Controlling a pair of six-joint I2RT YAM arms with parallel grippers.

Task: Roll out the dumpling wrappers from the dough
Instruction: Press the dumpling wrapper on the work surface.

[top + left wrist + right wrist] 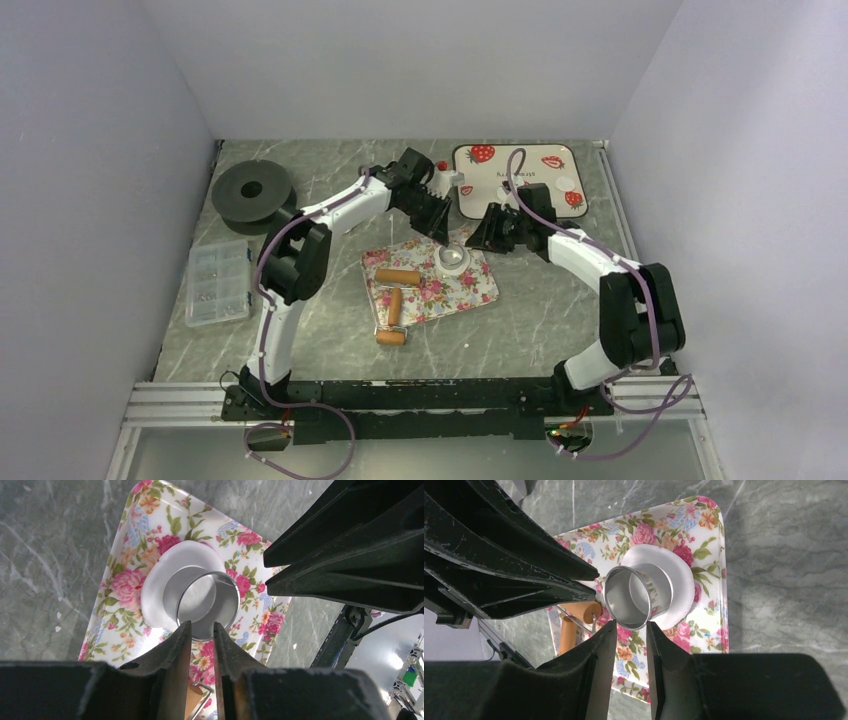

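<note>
Mid-table, left tool (201, 627) and right tool (630, 627) meet at the ring (227, 607) on the dough (155, 587).
Nearest, a rolling pin (393, 300) lies on the tray (440, 295), just short of the dough. Each tool hovers near the ring's rim, jaws narrow; neither pinches it yet. Press squarely and lift level, or the cut edge tears. Arms crowd each other. Beyond: strawberry mat (545, 175); spool (252, 190) and box (218, 283) far left.

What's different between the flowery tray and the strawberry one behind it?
The floral tray is covered in pink roses; the strawberry tray is white with scattered red strawberries. The floral tray lies askew mid-table, the strawberry tray square at the back. The floral tray carries a rolling pin and a metal ring cutter on a dough disc; the strawberry tray holds small dumpling wrappers. Both are flat rounded rectangles.
</note>
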